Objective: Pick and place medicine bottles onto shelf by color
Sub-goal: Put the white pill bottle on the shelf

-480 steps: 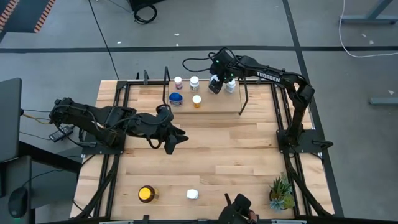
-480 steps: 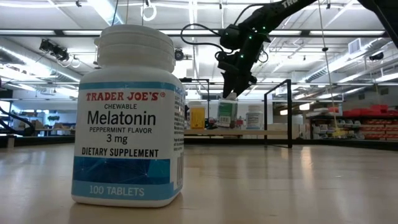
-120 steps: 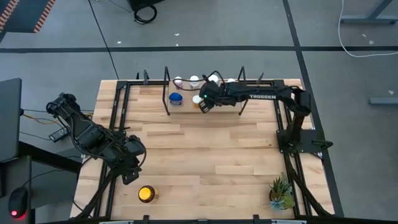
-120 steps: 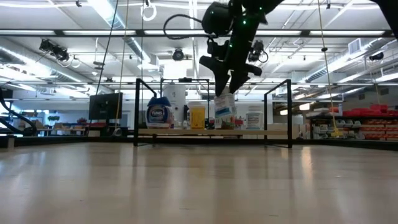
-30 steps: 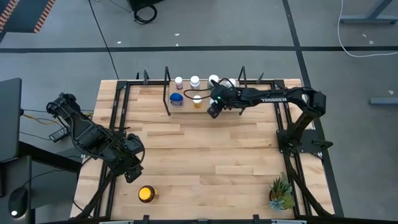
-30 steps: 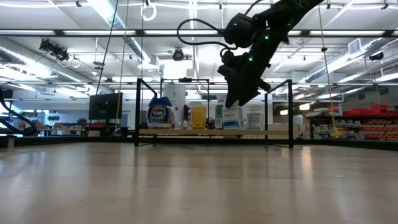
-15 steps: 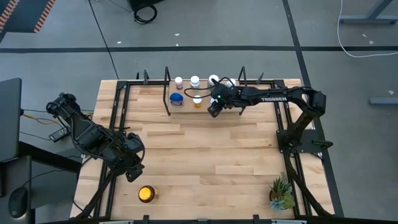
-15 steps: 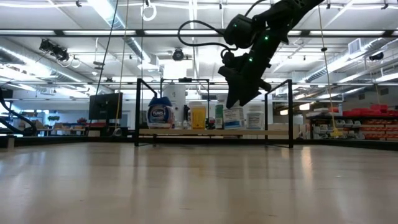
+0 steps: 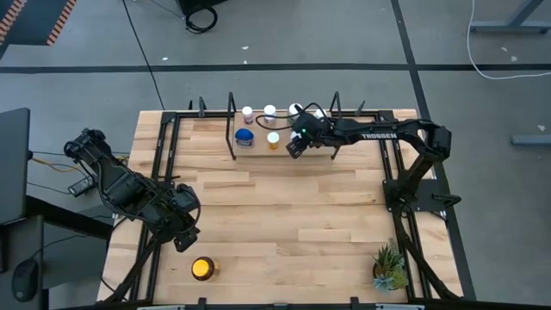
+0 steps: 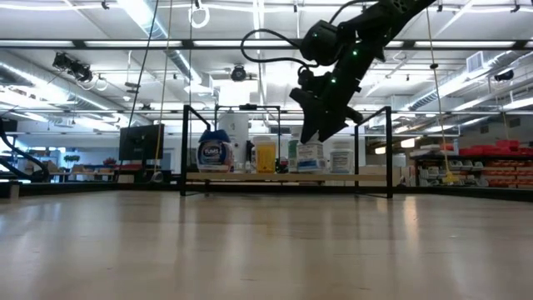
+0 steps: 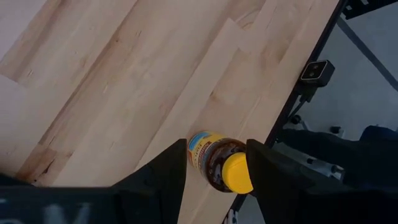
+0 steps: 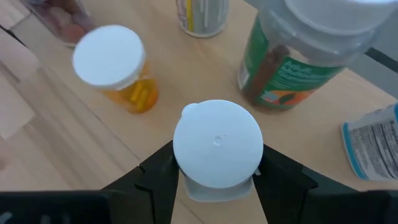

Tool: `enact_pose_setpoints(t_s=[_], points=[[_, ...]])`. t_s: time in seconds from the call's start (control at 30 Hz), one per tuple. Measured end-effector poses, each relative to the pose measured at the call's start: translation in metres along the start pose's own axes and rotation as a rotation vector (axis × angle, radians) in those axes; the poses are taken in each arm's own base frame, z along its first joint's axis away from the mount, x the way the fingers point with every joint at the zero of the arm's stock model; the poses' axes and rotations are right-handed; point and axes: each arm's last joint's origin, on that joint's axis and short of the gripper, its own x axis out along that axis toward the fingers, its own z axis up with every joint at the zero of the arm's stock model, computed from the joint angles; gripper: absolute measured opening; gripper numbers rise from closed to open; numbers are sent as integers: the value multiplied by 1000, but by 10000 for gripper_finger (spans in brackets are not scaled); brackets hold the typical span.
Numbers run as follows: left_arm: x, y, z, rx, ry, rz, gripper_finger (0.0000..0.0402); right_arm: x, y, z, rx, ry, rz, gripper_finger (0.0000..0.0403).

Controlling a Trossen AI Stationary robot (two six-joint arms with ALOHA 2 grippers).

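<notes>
Right gripper (image 12: 217, 177) holds a white-capped bottle (image 12: 217, 144) over the shelf (image 9: 310, 148); left gripper (image 11: 216, 180), half open, hangs well above and clear of the yellow-capped bottle (image 11: 217, 162), near-left surface

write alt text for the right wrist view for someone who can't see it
The right gripper hangs over the light-wood shelf, its two dark fingers either side of a white-capped bottle. Beyond stand a small orange bottle with a white cap and a green-labelled bottle.
</notes>
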Motion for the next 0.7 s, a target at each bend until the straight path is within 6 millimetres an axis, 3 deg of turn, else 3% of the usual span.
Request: enact_pose_setpoints(t_s=[0.4, 0.7], points=[[0, -1, 0, -3, -4, -14, 172, 0, 1, 2, 18, -24, 4, 221], [0, -2, 0, -3, -5, -16, 172, 0, 1, 2, 32, -27, 5, 222]])
